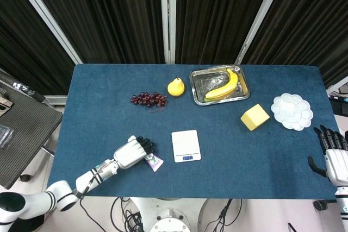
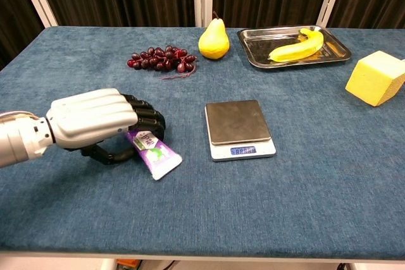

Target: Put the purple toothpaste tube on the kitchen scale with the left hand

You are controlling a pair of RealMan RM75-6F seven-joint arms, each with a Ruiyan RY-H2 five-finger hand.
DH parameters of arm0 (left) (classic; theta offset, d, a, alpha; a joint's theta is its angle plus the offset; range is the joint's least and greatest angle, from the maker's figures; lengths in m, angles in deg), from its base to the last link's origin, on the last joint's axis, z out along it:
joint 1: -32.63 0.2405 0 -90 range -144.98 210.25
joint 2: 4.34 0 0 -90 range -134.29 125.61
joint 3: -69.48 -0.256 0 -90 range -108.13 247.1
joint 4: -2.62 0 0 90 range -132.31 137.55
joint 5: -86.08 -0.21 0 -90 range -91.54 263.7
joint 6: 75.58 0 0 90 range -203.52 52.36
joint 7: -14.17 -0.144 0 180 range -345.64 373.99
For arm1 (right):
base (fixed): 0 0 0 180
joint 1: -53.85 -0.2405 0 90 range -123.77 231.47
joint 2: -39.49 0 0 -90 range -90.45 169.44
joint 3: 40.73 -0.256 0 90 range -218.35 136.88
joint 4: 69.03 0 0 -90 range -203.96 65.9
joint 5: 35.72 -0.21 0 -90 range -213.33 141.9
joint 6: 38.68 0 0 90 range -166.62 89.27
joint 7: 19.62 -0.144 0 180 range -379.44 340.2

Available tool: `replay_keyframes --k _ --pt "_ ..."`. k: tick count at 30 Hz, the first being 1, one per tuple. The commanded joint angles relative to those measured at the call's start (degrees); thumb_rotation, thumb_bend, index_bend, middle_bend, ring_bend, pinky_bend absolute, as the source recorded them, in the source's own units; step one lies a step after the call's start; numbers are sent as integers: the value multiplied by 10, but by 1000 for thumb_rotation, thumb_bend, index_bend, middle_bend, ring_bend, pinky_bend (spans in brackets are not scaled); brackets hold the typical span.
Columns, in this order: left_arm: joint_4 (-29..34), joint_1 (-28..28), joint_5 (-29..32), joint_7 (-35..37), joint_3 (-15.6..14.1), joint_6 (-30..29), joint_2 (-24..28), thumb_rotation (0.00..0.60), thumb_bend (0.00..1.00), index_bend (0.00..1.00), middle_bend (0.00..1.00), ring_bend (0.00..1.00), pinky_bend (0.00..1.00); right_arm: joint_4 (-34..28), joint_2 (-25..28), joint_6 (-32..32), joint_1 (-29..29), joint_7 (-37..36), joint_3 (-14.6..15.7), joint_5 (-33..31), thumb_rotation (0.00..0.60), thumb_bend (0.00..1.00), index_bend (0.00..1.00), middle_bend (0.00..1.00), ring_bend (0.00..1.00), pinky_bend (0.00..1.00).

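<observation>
Here, the grasp step: the white-and-black left hand curls its fingers over the far end of the purple-and-white toothpaste tube, which lies flat on the blue cloth table, just left of the flat grey kitchen scale. Whether the tube is firmly gripped cannot be told. Next calls for a lift and rightward carry. The right hand hangs open off the table's right edge.

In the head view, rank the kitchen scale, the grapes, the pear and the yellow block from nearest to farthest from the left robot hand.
Measured from the left robot hand, which lies over the purple toothpaste tube:
1. Kitchen scale, just to its right.
2. Grapes, behind it toward the curtains.
3. Pear, behind and right, past the grapes.
4. Yellow block, far right, near the white dish.
</observation>
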Motion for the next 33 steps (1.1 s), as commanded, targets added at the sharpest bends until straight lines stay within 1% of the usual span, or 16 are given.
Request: replay_keyframes --k 1,5,9,10,13,20,26,33 --pt "-9 2 -2 3 0 -1 -9 600 380 626 607 446 624 2 -1 2 0 -2 1 -1 600 300 0 0 0 0" --pt "-18 4 -4 11 4 -20 -18 600 368 677 657 497 664 6 -2 2 0 -7 0 -1 600 300 0 0 0 0" --pt "-21 6 -5 35 18 -55 -25 600 345 737 713 558 715 9 -2 2 0 -11 0 -1 600 300 0 0 0 0" --pt "-21 5 -4 41 21 -61 -26 600 338 758 734 580 732 10 -2 2 0 -12 0 -1 600 300 0 0 0 0" --pt "-13 1 0 49 31 -65 -27 600 328 778 755 605 751 11 -3 4 -1 -12 0 0 600 300 0 0 0 0" --pt "26 -20 31 49 64 -37 -32 600 328 781 764 611 760 14 -5 6 -1 -15 1 0 600 301 0 0 0 0" --pt "62 -42 69 52 100 -2 -58 600 327 783 765 612 761 17 -4 6 -1 -20 -1 -3 600 300 0 0 0 0" --pt "21 -83 116 61 146 48 -125 600 328 788 769 619 765 19 -4 5 0 -23 0 -3 600 300 0 0 0 0"
